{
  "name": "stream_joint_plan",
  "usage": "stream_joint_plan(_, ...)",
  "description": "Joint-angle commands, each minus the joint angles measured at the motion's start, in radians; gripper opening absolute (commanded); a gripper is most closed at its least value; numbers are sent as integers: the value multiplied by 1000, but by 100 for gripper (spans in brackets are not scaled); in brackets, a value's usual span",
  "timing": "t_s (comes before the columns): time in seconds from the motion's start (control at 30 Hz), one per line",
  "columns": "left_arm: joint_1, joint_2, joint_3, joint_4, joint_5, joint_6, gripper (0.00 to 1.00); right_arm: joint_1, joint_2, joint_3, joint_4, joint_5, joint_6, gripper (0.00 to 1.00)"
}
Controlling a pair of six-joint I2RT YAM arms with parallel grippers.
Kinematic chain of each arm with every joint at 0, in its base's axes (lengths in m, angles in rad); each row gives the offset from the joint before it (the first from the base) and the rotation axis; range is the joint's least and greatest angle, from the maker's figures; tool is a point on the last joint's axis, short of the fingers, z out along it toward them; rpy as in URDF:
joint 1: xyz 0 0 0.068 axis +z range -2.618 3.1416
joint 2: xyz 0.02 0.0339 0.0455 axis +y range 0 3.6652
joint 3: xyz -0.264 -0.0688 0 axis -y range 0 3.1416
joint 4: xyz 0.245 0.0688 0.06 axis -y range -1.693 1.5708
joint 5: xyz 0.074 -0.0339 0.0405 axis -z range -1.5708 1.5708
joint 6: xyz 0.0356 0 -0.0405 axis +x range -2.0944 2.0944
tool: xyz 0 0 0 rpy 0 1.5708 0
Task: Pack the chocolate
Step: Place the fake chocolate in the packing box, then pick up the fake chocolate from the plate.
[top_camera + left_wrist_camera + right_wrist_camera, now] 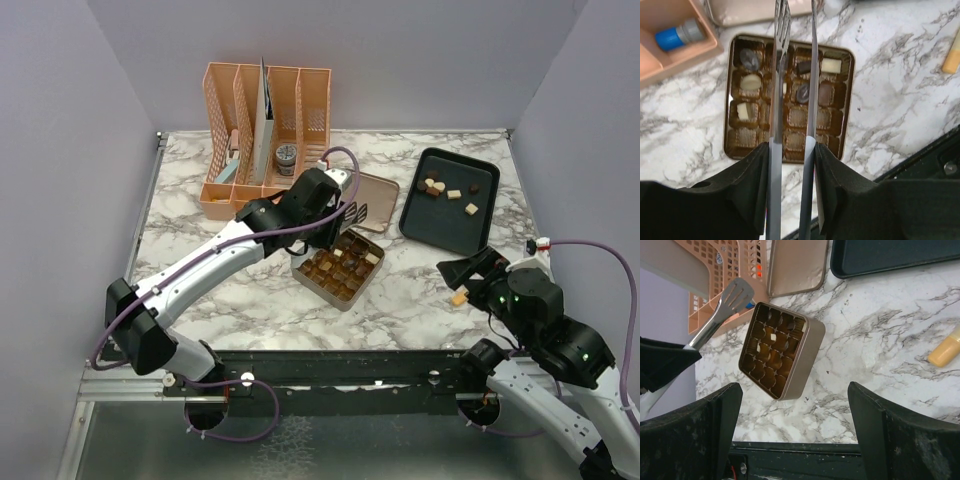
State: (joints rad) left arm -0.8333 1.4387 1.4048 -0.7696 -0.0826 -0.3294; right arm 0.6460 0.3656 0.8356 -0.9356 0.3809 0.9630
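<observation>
The square gold tin sits mid-table with several chocolate pieces in its paper cups; other cups are empty. My left gripper is shut on metal tongs and holds them over the tin, tips near its far edge. I see nothing gripped between the tong tips. More chocolates lie on the black tray. My right gripper is open and empty above the marble; the tin lies ahead of it. A yellow-orange object lies loose on the table beside it, also in the right wrist view.
The tin's lid lies behind the tin, beside the tray. An orange desk organiser with a small jar and papers stands at the back left. Grey walls enclose the table on three sides.
</observation>
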Motion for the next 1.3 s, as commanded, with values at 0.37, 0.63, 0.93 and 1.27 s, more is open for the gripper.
stream_joint_plan(0.37,-60,252,188,398,-112,316,42,-3,8,105,-34,62,-20,91)
stream_joint_plan(0.63,-135,456,326,462,-142,402,42,-3,-3,111,-34,64,-4,91)
stream_joint_plan(0.93,-140,656,462,484,-123,359,42,-3,7,150,-42,73,-5,91)
stream_joint_plan(1.27,-141,815,581,489,-166,352,45,-3,9,189,-48,83,0,91)
